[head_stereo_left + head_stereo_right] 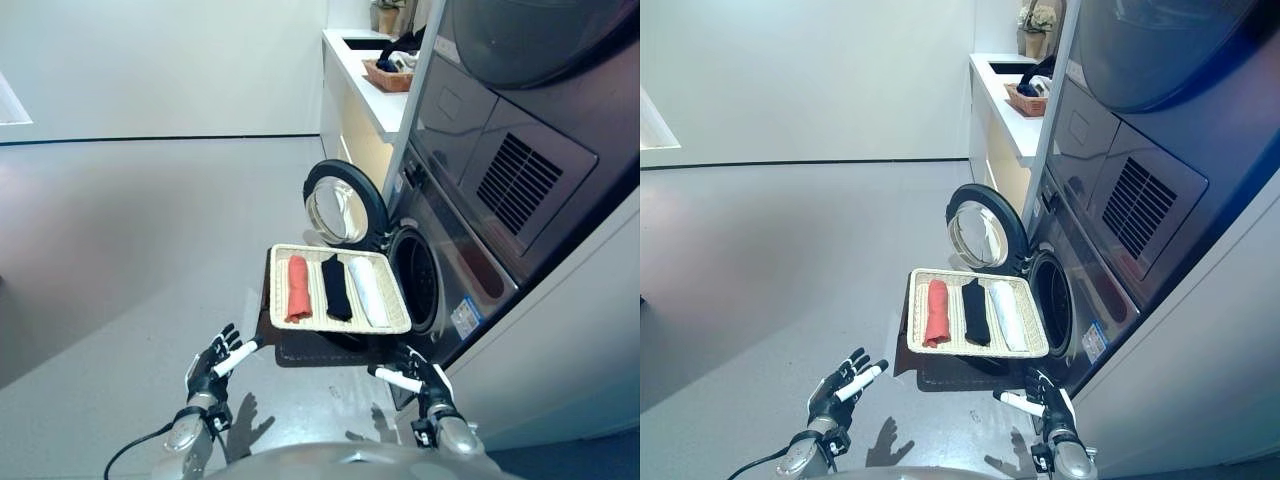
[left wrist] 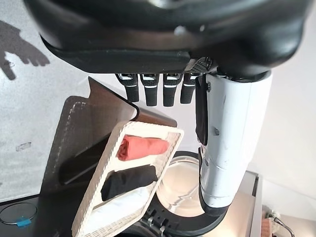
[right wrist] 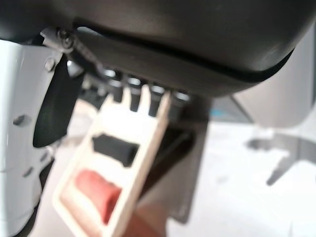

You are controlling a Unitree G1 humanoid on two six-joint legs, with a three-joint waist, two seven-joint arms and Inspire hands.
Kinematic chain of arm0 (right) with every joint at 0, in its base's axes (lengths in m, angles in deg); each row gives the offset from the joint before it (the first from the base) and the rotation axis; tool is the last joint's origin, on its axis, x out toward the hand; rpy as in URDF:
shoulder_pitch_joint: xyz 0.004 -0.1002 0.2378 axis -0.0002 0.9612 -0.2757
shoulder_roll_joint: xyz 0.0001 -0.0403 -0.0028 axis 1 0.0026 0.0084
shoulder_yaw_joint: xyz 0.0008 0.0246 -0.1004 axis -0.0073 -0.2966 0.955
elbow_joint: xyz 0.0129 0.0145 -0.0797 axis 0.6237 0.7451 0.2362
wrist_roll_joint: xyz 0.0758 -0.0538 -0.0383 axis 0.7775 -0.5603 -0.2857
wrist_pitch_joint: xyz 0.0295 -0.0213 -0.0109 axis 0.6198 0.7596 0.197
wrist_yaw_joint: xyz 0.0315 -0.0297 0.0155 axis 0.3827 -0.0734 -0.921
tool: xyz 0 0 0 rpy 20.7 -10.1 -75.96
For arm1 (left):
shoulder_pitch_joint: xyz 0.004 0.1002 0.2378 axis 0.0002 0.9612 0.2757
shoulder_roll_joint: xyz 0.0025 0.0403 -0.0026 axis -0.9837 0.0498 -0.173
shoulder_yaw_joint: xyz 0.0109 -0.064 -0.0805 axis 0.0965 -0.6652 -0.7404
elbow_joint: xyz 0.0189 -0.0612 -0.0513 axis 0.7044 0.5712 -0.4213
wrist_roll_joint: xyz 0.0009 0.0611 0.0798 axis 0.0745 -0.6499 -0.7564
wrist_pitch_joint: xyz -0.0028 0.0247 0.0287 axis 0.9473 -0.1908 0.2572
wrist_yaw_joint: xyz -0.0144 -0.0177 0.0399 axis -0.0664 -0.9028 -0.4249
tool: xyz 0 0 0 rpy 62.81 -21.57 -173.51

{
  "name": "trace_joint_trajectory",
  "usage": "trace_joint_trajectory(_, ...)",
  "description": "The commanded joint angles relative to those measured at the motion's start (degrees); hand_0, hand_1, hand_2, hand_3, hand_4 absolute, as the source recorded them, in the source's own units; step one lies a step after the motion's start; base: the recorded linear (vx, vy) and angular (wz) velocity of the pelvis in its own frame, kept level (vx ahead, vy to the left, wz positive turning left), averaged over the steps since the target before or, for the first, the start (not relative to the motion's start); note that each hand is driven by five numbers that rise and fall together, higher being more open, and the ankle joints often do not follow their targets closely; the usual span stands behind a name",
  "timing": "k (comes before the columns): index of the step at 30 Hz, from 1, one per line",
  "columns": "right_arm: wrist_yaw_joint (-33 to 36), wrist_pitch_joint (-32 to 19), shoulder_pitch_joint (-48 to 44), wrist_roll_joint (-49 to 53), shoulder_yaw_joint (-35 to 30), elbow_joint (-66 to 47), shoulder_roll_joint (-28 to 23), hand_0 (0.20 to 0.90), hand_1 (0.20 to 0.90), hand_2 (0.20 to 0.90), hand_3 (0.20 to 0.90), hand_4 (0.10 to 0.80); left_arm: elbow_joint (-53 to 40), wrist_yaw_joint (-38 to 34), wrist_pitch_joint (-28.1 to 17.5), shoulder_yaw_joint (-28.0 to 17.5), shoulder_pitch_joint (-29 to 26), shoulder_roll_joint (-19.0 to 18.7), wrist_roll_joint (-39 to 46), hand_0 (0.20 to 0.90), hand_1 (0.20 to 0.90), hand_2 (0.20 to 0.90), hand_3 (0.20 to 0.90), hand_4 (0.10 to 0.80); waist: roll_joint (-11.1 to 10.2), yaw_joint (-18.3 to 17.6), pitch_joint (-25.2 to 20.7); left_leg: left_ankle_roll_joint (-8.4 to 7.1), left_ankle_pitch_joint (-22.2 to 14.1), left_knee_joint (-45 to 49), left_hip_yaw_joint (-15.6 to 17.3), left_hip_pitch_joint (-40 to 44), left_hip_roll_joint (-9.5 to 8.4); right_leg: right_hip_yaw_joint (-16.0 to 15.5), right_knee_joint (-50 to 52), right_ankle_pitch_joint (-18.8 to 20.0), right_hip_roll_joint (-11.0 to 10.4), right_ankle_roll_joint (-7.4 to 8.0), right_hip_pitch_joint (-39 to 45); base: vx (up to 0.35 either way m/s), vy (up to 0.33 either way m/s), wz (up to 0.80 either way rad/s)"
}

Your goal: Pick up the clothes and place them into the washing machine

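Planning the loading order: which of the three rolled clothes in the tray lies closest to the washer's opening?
The white roll. It lies at the tray's washer-side edge, next to the open drum; the black roll is in the middle, the red roll farthest.

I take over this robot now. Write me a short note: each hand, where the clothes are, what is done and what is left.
Left hand: open, holds nothing, low and short of the tray.
Right hand: open, holds nothing, low in front of the washing machine.
Clothes: a red roll, a black roll and a white roll lie side by side in the pale woven tray, which stands in front of the open round door.
Done: door open; nothing picked up.
Left: take each roll and put it into the drum.
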Motion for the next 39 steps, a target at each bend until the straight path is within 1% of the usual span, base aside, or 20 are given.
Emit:
trace_joint_trajectory(1,0.26,-5.21,-4.05,0.24,-0.20,-6.66,-1.96,0.900,0.900,0.900,0.900,0.800,-3.44,1.17,-5.68,-0.53,-5.83,-0.99,-0.06,0.900,0.900,0.900,0.900,0.800,-0.27,1.13,0.19,-1.80,-6.36,-0.06,-2.46,4.89,0.60,-1.27,-0.11,4.28,-0.50,0.74,-4.42,0.000,0.000,0.00)
trace_joint_trajectory(6,0.18,-5.24,-3.95,0.17,-0.17,-6.65,-1.98,0.900,0.900,0.900,0.900,0.800,-3.91,1.32,-5.91,-0.91,-5.59,-0.72,0.89,0.900,0.900,0.900,0.900,0.800,-0.32,1.19,0.30,-1.82,-6.38,-0.06,-2.41,4.88,0.63,-1.08,-0.11,4.26,-0.45,0.73,-4.50,0.000,0.000,0.00)
trace_joint_trajectory(15,-0.13,-5.03,-3.56,-0.02,0.13,-6.81,-2.07,0.900,0.900,0.900,0.900,0.800,-3.77,0.37,-5.86,-1.43,-4.77,-0.96,-0.66,0.900,0.900,0.900,0.900,0.800,-0.16,1.45,0.18,-1.88,-6.51,-0.06,-2.33,5.55,0.88,-0.71,-0.11,3.84,0.01,0.54,-4.21,0.000,0.000,0.00)
trace_joint_trajectory(16,-0.13,-4.96,-3.55,-0.01,0.12,-6.95,-2.11,0.900,0.900,0.900,0.900,0.800,-3.73,0.40,-5.74,-1.47,-4.72,-0.90,-0.40,0.900,0.900,0.900,0.900,0.800,-0.11,1.45,0.16,-1.90,-6.50,-0.06,-2.27,5.64,0.94,-0.73,-0.11,3.81,0.05,0.51,-4.14,0.000,0.000,0.00)
trace_joint_trajectory(19,-0.35,-4.80,-3.58,-0.01,0.33,-7.11,-2.18,0.900,0.900,0.900,0.900,0.800,-3.84,2.37,-4.99,-1.36,-4.76,0.00,4.54,0.900,0.900,0.900,0.900,0.800,0.13,1.37,0.07,-1.97,-6.47,-0.06,-2.27,5.89,1.21,-0.62,-0.11,3.64,0.24,0.38,-4.01,0.000,0.000,0.00)
trace_joint_trajectory(21,-0.56,-4.76,-3.53,-0.22,0.32,-7.28,-2.31,0.900,0.900,0.900,0.900,0.800,-4.04,2.99,-4.80,-1.39,-4.61,-0.02,5.05,0.900,0.900,0.900,0.900,0.800,0.21,1.35,0.02,-2.03,-6.51,-0.06,-2.24,6.04,1.31,-0.58,-0.11,3.58,0.34,0.33,-3.93,0.000,0.000,0.00)
trace_joint_trajectory(24,-0.71,-4.58,-3.39,-0.54,0.58,-7.39,-2.55,0.900,0.900,0.900,0.900,0.800,-4.18,1.88,-4.74,-1.81,-4.37,-0.17,3.75,0.900,0.900,0.900,0.900,0.800,0.41,1.31,0.05,-2.20,-6.29,-0.06,-2.10,6.54,1.74,-0.39,-0.11,3.28,0.83,0.02,-3.68,0.007,-0.028,-0.01)
trace_joint_trajectory(25,-0.67,-4.53,-3.51,-0.48,0.63,-7.31,-2.45,0.900,0.900,0.900,0.900,0.800,-4.51,1.10,-5.05,-2.07,-4.61,-0.56,2.73,0.900,0.900,0.900,0.900,0.800,0.19,1.38,0.17,-2.35,-5.55,0.68,-2.06,5.89,1.95,-0.21,-0.11,3.70,0.90,-0.23,-3.95,-0.050,-0.054,-0.02)
trace_joint_trajectory(26,-0.68,-4.52,-3.67,-0.46,0.55,-7.46,-2.53,0.900,0.900,0.900,0.900,0.800,-4.79,0.56,-5.31,-2.18,-4.87,-1.18,1.01,0.900,0.900,0.900,0.900,0.800,-0.09,1.45,0.54,-2.67,-5.76,2.66,-1.98,4.85,2.41,-0.11,0.08,3.51,1.05,-0.44,-3.95,-0.018,-0.052,-0.01)
trace_joint_trajectory(27,-0.68,-4.52,-3.62,-0.46,0.57,-7.44,-2.54,0.900,0.900,0.900,0.900,0.800,-4.79,0.55,-5.29,-2.16,-4.82,-1.17,1.01,0.900,0.900,0.900,0.900,0.800,0.04,1.42,0.51,-2.72,-6.33,2.65,-2.01,5.19,2.54,-0.18,0.10,3.02,1.17,-0.38,-3.62,-0.006,-0.047,0.00)
trace_joint_trajectory(29,-0.77,-4.73,-3.93,-0.26,0.26,-7.59,-2.99,0.900,0.900,0.900,0.900,0.800,-4.15,1.00,-5.07,-2.06,-5.42,-1.21,1.60,0.900,0.900,0.900,0.900,0.800,-0.49,1.36,1.48,-3.19,-7.21,7.91,-2.14,2.02,3.04,0.01,0.45,2.97,1.32,-0.92,-3.85,-0.068,-0.060,0.01)
trace_joint_trajectory(30,-0.64,-4.78,-4.36,-0.22,0.23,-7.52,-3.44,0.900,0.900,0.900,0.900,0.800,-3.93,0.80,-5.03,-1.73,-6.27,-1.40,1.00,0.900,0.900,0.900,0.900,0.800,-0.89,1.52,2.42,-3.40,-7.42,10.97,-2.24,0.12,2.73,0.04,0.57,3.20,1.08,-1.19,-4.01,-0.224,-0.061,0.02)
trace_joint_trajectory(31,-0.14,-5.24,-4.78,0.14,-0.42,-8.32,-4.17,0.900,0.900,0.900,0.900,0.800,-4.73,0.53,-5.38,-0.93,-7.50,-1.96,0.27,0.900,0.900,0.900,0.900,0.800,-1.41,0.82,3.82,-3.66,-7.30,13.07,-0.66,-2.82,2.86,-0.82,0.63,3.74,0.83,-1.47,-4.94,-0.175,-0.024,0.06)
trace_joint_trajectory(32,-0.23,-5.25,-4.52,-0.10,-0.68,-8.47,-4.45,0.900,0.900,0.900,0.900,0.800,-5.08,1.39,-5.29,-0.85,-7.11,-1.82,1.13,0.900,0.900,0.900,0.900,0.800,-1.15,0.87,3.50,-3.56,-7.86,12.57,-0.99,-2.48,3.08,-0.48,0.53,3.74,1.38,-1.53,-5.35,-0.092,0.004,0.10)
trace_joint_trajectory(33,-0.30,-5.15,-4.34,-0.47,-0.77,-8.17,-4.70,0.900,0.900,0.900,0.900,0.800,-4.69,2.33,-5.18,-0.58,-6.56,-1.31,1.96,0.900,0.900,0.900,0.900,0.800,-1.06,1.16,3.10,-3.25,-8.96,12.98,-2.47,-2.19,2.34,0.20,0.39,3.70,1.65,-1.37,-5.31,0.044,0.016,0.12)
trace_joint_trajectory(34,-0.30,-5.15,-4.30,-0.48,-0.78,-8.19,-4.73,0.900,0.900,0.900,0.900,0.800,-4.65,2.37,-5.21,-0.56,-6.54,-1.30,1.99,0.900,0.900,0.900,0.900,0.800,-1.01,1.21,3.13,-3.23,-9.12,13.12,-2.44,-2.14,2.37,0.23,0.40,3.66,1.68,-1.35,-5.23,0.031,0.016,0.04)
trace_joint_trajectory(35,-0.12,-5.07,-4.71,-0.27,-1.12,-7.74,-4.81,0.900,0.900,0.900,0.900,0.800,-3.89,1.90,-5.09,-0.41,-6.96,-0.70,2.08,0.900,0.900,0.900,0.900,0.800,-1.16,1.93,3.33,-2.94,-10.17,14.30,-7.53,-2.80,-0.09,1.29,0.41,4.13,1.38,-1.21,-5.45,0.000,0.030,-0.05)
trace_joint_trajectory(36,-0.75,-5.03,-4.68,0.24,-1.42,-7.78,-4.87,0.900,0.900,0.900,0.900,0.800,-3.64,2.02,-5.13,-0.42,-7.17,-0.63,2.15,0.900,0.900,0.900,0.900,0.800,-1.28,1.94,3.36,-2.52,-11.03,14.28,-10.16,-3.32,-1.62,1.69,0.46,4.42,0.99,-1.09,-5.74,-0.004,0.065,-0.22)
trace_joint_trajectory(37,-1.21,-4.92,-4.41,0.25,-1.69,-7.75,-4.99,0.900,0.900,0.900,0.900,0.800,-3.50,2.26,-5.23,-0.04,-7.20,-0.58,1.50,0.900,0.900,0.900,0.900,0.800,-1.34,1.51,3.20,-2.06,-11.48,13.96,-10.78,-3.51,-2.51,1.56,0.50,4.69,0.45,-0.87,-6.05,-0.004,0.091,-0.27)
trace_joint_trajectory(39,-0.75,-4.65,-4.80,-0.34,-1.63,-6.34,-4.82,0.900,0.900,0.900,0.900,0.800,-2.23,1.90,-5.32,0.59,-7.85,-0.87,-0.72,0.900,0.900,0.900,0.900,0.800,-1.10,0.87,2.91,-1.73,-11.01,12.94,-8.30,-3.46,-2.23,1.32,0.63,5.02,-0.44,-0.49,-6.58,0.003,0.123,-0.14)
